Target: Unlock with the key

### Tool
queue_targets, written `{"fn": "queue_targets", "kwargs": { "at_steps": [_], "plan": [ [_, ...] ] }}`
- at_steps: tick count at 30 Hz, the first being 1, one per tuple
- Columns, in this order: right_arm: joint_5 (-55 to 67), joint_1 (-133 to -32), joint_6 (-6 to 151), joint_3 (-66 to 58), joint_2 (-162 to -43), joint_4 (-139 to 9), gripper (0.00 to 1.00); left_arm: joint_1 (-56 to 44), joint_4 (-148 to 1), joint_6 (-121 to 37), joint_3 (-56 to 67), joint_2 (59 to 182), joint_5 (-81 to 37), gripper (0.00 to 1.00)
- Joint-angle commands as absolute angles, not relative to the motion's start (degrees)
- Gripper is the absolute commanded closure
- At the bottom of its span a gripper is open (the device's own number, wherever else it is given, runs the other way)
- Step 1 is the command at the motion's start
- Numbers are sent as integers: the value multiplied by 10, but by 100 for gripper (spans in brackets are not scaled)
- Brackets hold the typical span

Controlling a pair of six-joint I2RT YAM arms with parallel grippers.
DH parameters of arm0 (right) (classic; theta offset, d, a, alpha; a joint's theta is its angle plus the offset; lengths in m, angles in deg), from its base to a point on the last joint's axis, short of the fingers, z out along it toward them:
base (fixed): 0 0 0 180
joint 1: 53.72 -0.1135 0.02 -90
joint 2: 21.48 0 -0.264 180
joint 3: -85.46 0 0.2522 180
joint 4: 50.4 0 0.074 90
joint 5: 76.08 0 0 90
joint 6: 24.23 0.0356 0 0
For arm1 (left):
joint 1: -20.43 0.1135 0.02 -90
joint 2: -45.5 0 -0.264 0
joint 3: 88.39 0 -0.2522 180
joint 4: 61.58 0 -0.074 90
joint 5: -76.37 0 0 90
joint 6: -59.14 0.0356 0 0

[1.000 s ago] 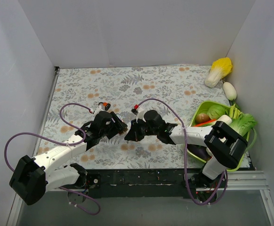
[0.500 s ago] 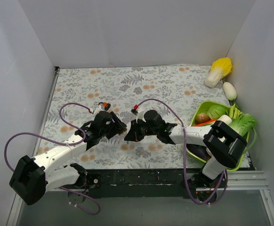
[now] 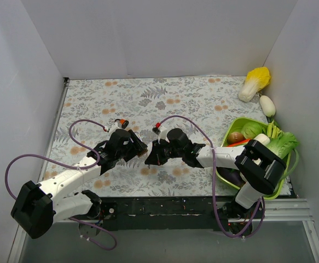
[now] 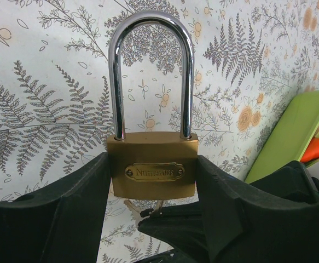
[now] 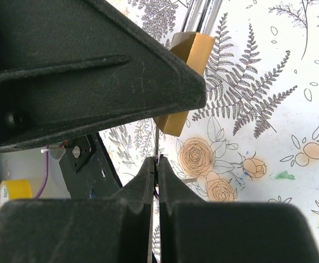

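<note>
Key-insertion step. The left claw (image 4: 152, 190) gripped the brass padlock with chromed shackle (image 4: 151, 159) by its sides above the floral-patterned table (image 3: 203, 98), with the shackle seated. The right claw (image 5: 155, 167), pinched shut on the thin metal key (image 5: 156, 143), held its tip at the lock's underside; whether it had entered could not be told. Next, by judgement: push the blade home, then twist.

The right arm (image 3: 203, 156) edges slightly left over the desk (image 3: 192, 98), bringing the key (image 5: 156, 143) it pinches closer to the padlock (image 4: 151, 170); its elbow joint (image 3: 260, 164) shifts left too.
</note>
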State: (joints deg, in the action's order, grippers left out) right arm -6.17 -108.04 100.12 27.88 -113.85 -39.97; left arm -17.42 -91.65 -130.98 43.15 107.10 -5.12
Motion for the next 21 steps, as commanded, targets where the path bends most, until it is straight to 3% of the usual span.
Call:
{"fn": "queue_targets", "kwargs": {
  "at_steps": [1, 21],
  "plan": [
    [-72, -1076, 1000, 266, -1148, -376, 99, -172, -892, -1311, 401, 1048, -42, 100],
    [-84, -1072, 991, 244, -1152, -389, 99, -172, -890, -1313, 410, 1044, -45, 100]
  ]
}}
